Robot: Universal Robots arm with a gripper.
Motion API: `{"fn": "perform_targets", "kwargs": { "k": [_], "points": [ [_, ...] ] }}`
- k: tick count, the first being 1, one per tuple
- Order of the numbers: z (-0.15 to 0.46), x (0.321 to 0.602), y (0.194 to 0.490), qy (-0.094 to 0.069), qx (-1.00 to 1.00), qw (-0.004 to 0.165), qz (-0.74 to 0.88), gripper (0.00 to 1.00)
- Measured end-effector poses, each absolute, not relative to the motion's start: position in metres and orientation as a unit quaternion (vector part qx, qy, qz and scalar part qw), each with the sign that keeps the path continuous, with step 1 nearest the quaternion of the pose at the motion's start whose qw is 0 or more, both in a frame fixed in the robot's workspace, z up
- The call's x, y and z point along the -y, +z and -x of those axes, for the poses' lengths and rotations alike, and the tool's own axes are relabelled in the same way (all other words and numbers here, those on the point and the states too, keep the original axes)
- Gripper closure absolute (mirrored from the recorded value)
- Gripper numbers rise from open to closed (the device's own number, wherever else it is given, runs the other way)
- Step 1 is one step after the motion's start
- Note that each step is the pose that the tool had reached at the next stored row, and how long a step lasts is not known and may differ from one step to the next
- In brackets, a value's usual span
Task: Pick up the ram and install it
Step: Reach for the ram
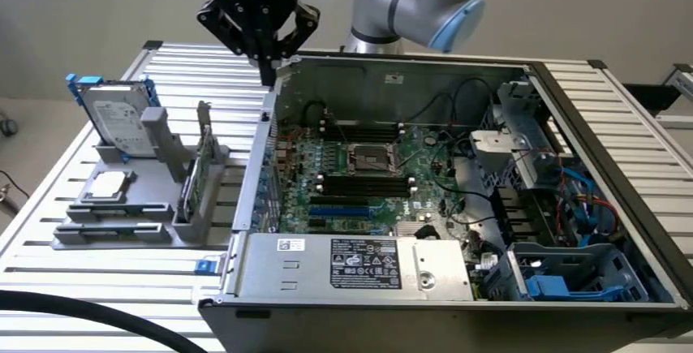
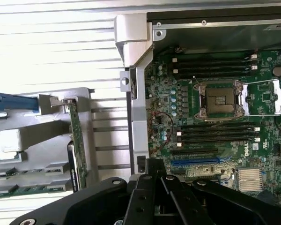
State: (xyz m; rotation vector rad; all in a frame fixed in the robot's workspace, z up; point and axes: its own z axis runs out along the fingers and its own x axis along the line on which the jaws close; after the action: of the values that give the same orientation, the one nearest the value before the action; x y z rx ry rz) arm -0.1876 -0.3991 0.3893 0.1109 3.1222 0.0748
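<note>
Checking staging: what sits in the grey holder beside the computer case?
An upright silver hard drive, a square chip lying flat, a green card on edge, and narrow green ram sticks in low slots. In the wrist view the picture's left edge cuts off one end of the holder.

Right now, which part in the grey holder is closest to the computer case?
The green circuit board standing on edge; the silver hard drive stands farther off.

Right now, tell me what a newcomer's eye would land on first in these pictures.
The open computer case takes up the middle of the exterior view, its green motherboard bare. The black pincer hangs shut above the case's far corner on the exterior view's left. Further left, a grey holder carries a silver hard drive standing upright.
</note>
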Motion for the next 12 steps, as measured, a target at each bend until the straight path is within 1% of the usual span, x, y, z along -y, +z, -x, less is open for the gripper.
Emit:
{"fn": "perform_targets", "kwargs": {
  "k": [12],
  "points": [
    [0.242, 0.401, 0.383, 0.024, -0.999, 0.008, -0.035, 0.89]
  ]
}}
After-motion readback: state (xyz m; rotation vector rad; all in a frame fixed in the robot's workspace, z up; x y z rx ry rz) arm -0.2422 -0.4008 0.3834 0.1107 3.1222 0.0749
